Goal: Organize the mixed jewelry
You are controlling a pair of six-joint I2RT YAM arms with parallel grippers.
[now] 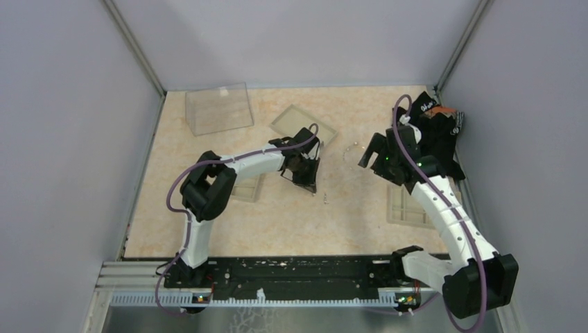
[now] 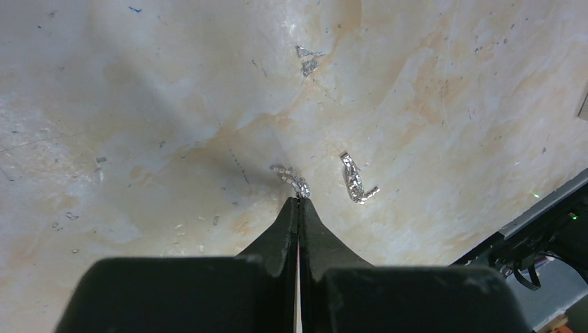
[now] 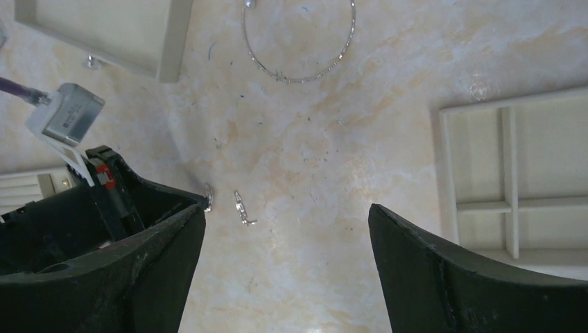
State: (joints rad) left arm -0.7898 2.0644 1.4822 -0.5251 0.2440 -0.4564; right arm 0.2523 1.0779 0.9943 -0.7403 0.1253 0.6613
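Beige marbled table (image 1: 291, 222) carries a thin silvery wire loop (image 3: 291, 79), probably light, springy and slippery; pinch its rim. Near the loop, right tool (image 3: 288, 208) is open, left tool (image 2: 299, 201) closed.

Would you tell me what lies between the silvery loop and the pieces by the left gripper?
Only bare tabletop separates the loop from the pieces, as the right wrist view shows.

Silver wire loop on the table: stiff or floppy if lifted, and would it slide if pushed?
The loop keeps an even round curve, so it probably holds shape, perhaps springy. Its wire is very thin, so likely light. It lies flat on the smooth table, so it may slide when pushed.
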